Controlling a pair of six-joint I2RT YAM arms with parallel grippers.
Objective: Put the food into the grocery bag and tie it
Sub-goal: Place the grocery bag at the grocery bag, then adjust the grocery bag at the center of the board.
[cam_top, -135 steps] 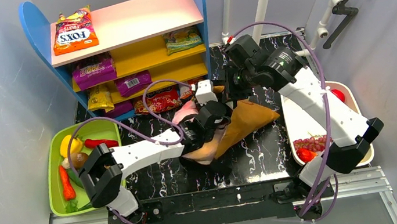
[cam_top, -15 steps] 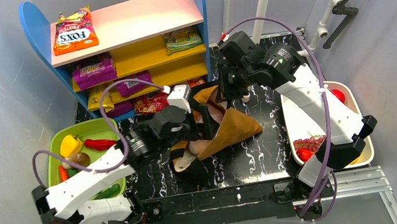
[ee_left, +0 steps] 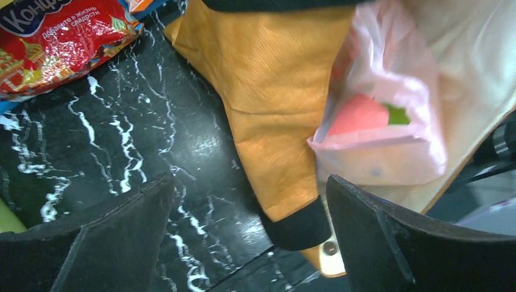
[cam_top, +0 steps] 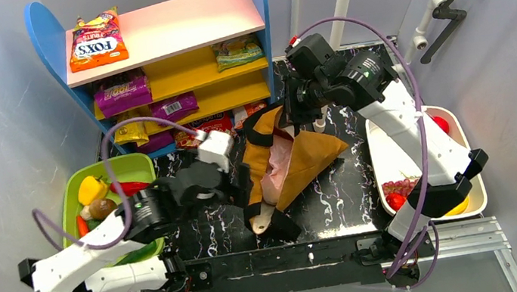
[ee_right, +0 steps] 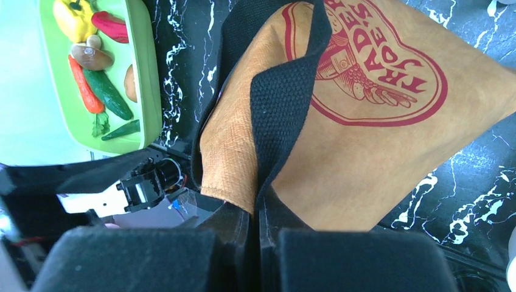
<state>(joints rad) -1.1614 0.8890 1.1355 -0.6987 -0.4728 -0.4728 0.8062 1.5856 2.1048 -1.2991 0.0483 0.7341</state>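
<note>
The pink grocery bag (cam_top: 277, 165) lies mid-frame on the bench (cam_top: 339, 196), tucked inside the brown paper bag (cam_top: 314, 155). The strip of it that shows runs steeply from upper right to lower left, and a red food piece (ee_left: 359, 115) shows through its plastic. My right tool (ee_right: 255, 214) is clamped together on the brown bag's black strap (ee_right: 286, 103) at that bag's upper end, while my left tool (ee_left: 248, 201) stands wide apart, holding nothing, just left of the brown bag's black-edged mouth.
</note>
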